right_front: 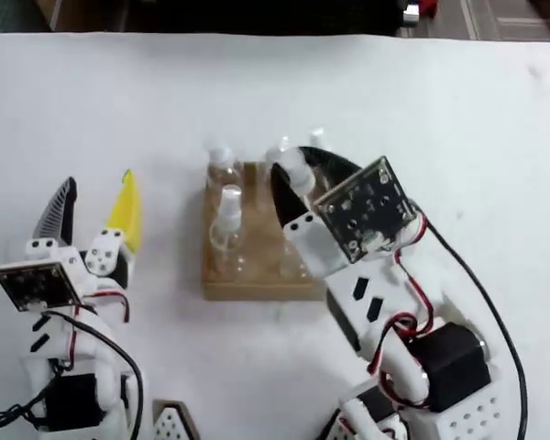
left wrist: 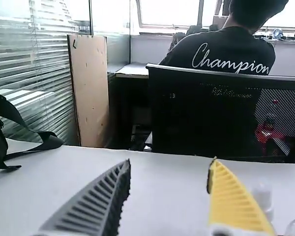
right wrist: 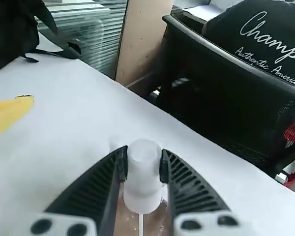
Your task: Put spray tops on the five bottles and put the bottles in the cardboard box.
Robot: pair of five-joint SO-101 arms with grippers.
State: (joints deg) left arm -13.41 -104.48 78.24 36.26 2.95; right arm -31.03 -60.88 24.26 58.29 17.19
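A shallow cardboard box (right_front: 215, 286) sits mid-table with several clear bottles standing in it, such as one (right_front: 229, 220) with a white spray top and another (right_front: 222, 167) at the box's far left corner. My right gripper (right_front: 298, 174) hovers over the box's far side, shut on a loose white spray top (right wrist: 142, 172) with its thin tube hanging bare, black fingers (right wrist: 96, 187) pressing both sides. My left gripper (right_front: 98, 188) rests left of the box, open and holding nothing, with one grey finger (left wrist: 96, 206) and one yellow finger (left wrist: 233, 201).
White tabletop (right_front: 458, 119) stretches around the box. A bottle top (left wrist: 262, 196) shows just past the yellow finger. Beyond the far table edge are a black mesh chair (left wrist: 221, 113) and a wooden board (left wrist: 88, 88). A dark bag (right wrist: 14, 29) lies at the far left.
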